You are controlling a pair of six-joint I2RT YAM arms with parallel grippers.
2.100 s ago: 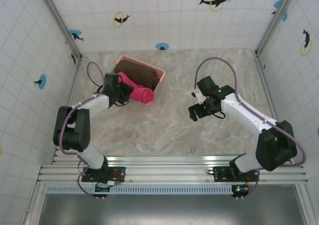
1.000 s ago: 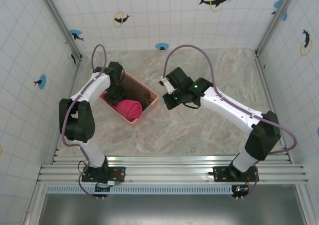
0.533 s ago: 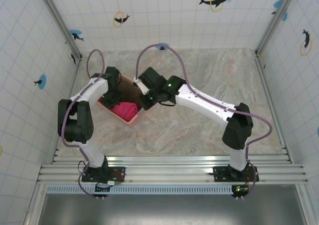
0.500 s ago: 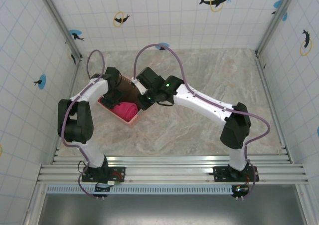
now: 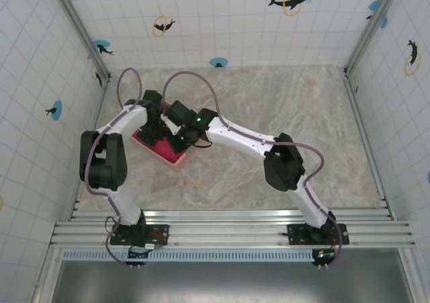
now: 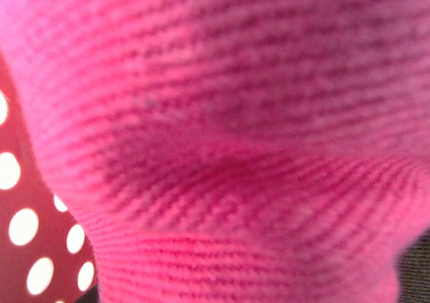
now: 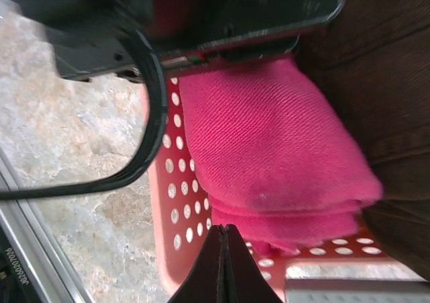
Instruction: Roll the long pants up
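The long pants (image 7: 269, 142) are a thick magenta roll lying inside the pale pink perforated basket (image 7: 168, 202), against its near wall. My left gripper (image 5: 156, 130) hangs over the basket, shut on the far end of the roll. Magenta fabric (image 6: 235, 115) presses right up to the left wrist camera and hides the fingers. My right gripper (image 7: 224, 230) is shut and empty, its tips just above the basket's wall next to the roll. From above, the right gripper (image 5: 176, 140) sits close beside the left one, and both arms cover most of the basket (image 5: 168, 156).
A dark brown folded cloth (image 7: 376, 81) lies in the basket beside the roll. The left arm's black cable (image 7: 151, 115) loops past the basket's outer wall. Marble tabletop (image 5: 282, 101) stretches to the right. Tiled walls enclose the table on three sides.
My right arm has swung left across the table until its shut gripper is at the basket. The left gripper has sunk lower into the basket with the roll.
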